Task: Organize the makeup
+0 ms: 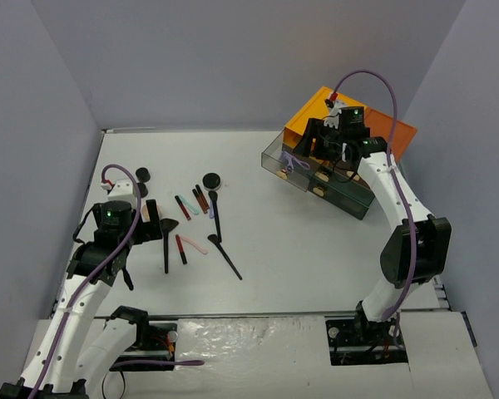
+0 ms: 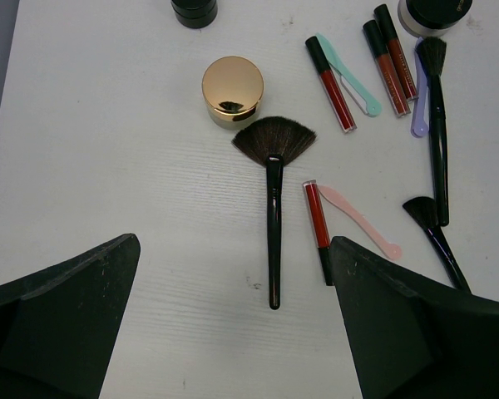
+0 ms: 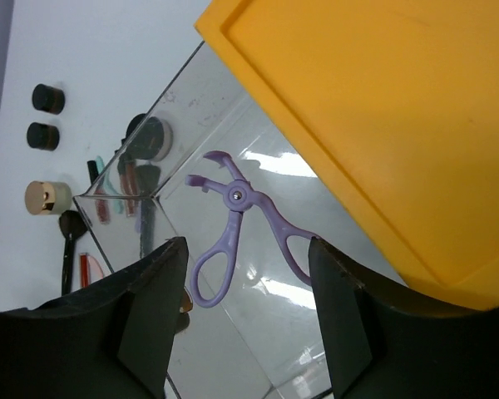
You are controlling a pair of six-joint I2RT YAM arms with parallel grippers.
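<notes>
The makeup lies loose on the white table (image 1: pixel 258 241): a black fan brush (image 2: pixel 272 208), a tan-gold round compact (image 2: pixel 232 90), red sticks (image 2: pixel 329 73), a pink spatula (image 2: pixel 358 220), black brushes (image 2: pixel 437 125) and round black jars (image 1: pixel 142 174). My left gripper (image 2: pixel 235 243) hovers open above the fan brush handle and holds nothing. My right gripper (image 3: pixel 245 283) is open over the clear drawer (image 3: pixel 258 332) of the orange-topped box (image 1: pixel 349 125). A purple scissor-shaped curler (image 3: pixel 233 224) lies free in that drawer, between and beyond the fingers.
The drawer box (image 1: pixel 328 179) stands at the back right with its top clear drawer (image 1: pixel 279 154) pulled out toward the left. Grey walls close in the table on three sides. Another black jar (image 1: pixel 211 179) sits by the sticks.
</notes>
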